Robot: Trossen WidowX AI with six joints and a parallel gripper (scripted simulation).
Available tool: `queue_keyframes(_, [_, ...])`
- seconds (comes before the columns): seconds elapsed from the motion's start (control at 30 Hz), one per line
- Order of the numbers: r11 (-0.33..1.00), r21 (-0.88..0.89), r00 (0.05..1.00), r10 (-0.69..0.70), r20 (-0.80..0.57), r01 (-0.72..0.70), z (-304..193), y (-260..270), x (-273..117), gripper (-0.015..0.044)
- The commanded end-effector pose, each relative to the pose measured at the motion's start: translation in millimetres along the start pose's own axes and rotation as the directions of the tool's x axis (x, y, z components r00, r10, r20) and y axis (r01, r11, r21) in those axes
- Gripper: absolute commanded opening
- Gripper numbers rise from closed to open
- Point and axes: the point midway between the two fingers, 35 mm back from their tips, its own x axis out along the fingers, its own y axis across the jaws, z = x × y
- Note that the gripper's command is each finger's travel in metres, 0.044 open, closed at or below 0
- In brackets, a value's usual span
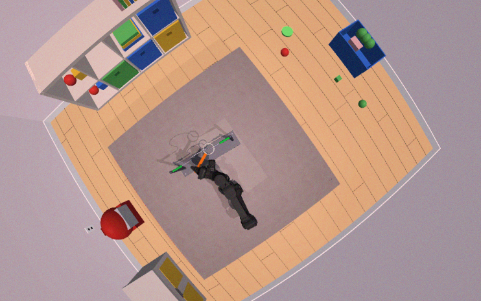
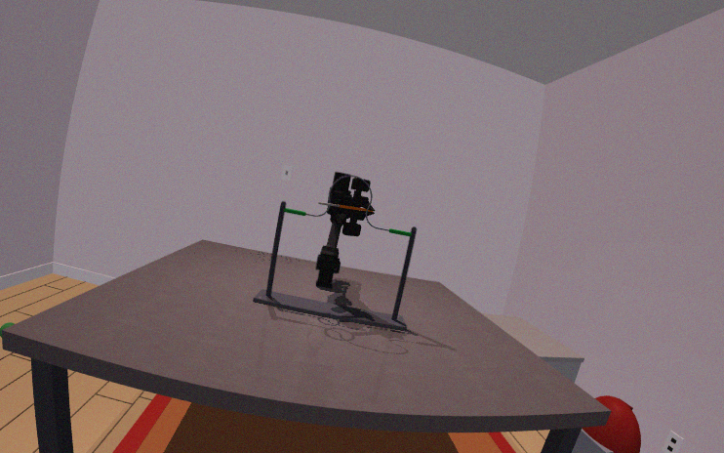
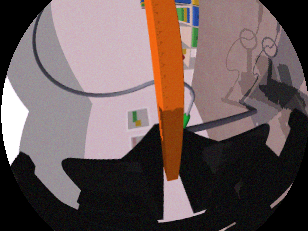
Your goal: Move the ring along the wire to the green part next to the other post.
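Above the grey-brown table [image 1: 272, 149] [image 2: 320, 359], the end effector [image 1: 197, 170] [image 3: 162, 127] grips the orange handle [image 1: 201, 160] [image 2: 353, 208] [image 3: 169, 64]; too little turning could scrape the ring [image 1: 208, 143] [image 2: 322, 203] on grey wire [image 2: 371, 192] [image 3: 107, 94].

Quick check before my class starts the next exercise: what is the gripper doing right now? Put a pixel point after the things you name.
Gripper [image 1: 196, 170] [image 3: 162, 127]: closed, holding the orange handle [image 1: 201, 160] [image 2: 353, 208] [image 3: 169, 74].

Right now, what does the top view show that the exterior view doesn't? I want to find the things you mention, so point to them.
Only top: the blue open box [image 1: 354, 69] and the white multi-compartment shelf unit [image 1: 85, 37].

Only exterior: the dark table leg [image 2: 53, 405] and the red-striped rug [image 2: 145, 419].

Both: the black robot arm [image 1: 236, 198] [image 2: 332, 238], the orange handle [image 1: 201, 159] [image 2: 349, 207] and the green wire sections [image 1: 225, 140] [image 2: 295, 212].
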Motion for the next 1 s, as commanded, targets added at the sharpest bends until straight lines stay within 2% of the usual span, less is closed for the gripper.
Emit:
queue_keyframes(0.0, [0.998, 0.051, 0.999, 0.043, -0.006, -0.042, -0.9, 13.4, -1.6, -0.0150])
queue_keyframes(0.5, [0.994, 0.090, 0.998, 0.057, -0.007, -0.056, 2.4, 33.3, -5.1, -0.0150])
queue_keyframes(0.97, [0.998, -0.028, 0.998, -0.061, -0.004, 0.061, 2.6, 29.5, -5.0, -0.0150])
